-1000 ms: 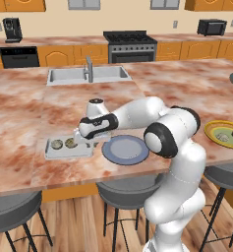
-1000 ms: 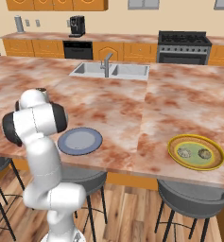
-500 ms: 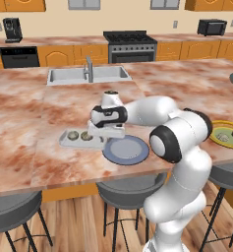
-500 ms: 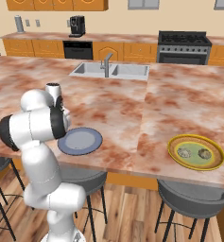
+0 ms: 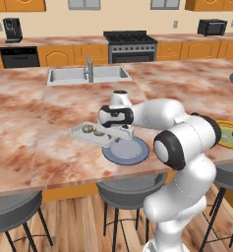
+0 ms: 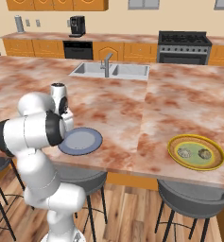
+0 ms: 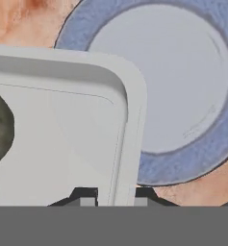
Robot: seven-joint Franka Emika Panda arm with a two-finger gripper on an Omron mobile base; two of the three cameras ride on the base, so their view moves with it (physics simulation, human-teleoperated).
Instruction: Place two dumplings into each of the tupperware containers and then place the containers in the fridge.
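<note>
The gripper [image 7: 111, 194] has its jaws clamped on the rim of the pale container [image 5: 96, 135], held just above the desk [image 5: 39, 147], partly over the blue plate [image 5: 129, 151]. Two dumplings [image 5: 92, 130] lie in the container. Two more rest on the yellow plate [image 6: 196, 152].

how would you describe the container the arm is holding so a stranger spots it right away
On the long marble island counter, look in front of the sink beside the round blue-grey plate. The pale grey tupperware container is lifted there, its rim pinched in the tool. It is rectangular and holds two dumplings, unlike the empty plate.
</note>
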